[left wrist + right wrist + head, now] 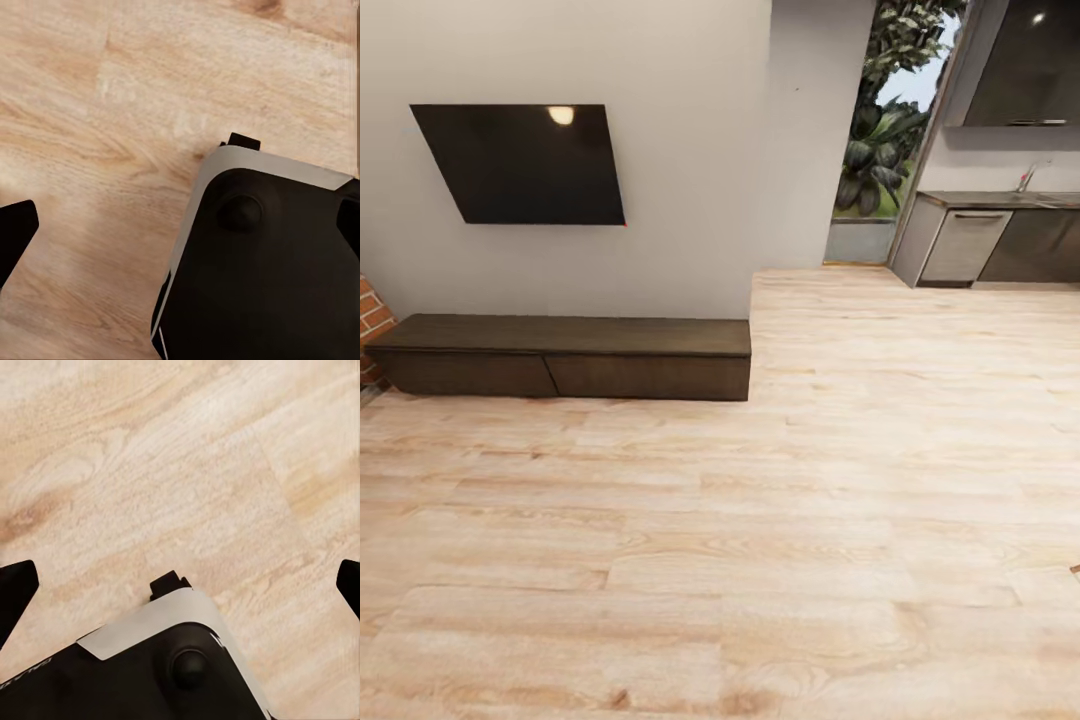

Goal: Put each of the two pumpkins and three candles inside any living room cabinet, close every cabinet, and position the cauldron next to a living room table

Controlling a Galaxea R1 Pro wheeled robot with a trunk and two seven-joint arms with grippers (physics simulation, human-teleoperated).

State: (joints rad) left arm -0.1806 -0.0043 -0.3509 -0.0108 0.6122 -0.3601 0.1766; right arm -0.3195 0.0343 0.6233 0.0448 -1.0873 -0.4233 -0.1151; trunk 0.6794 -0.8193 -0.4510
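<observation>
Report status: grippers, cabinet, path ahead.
Left gripper open, right gripper open, both empty over floor. Cabinet ahead-left, drawers closed.

The cabinet (565, 358) (drawers shut) sits against the wall under a television (520, 163).

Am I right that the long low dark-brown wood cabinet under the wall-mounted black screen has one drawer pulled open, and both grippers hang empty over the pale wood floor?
Not quite. In the head view the long low dark-brown wood cabinet has both drawer fronts flush and closed. The rest holds: it sits under the wall-mounted black screen, and the wrist views show the left gripper and right gripper open and empty over the pale wood floor.
</observation>
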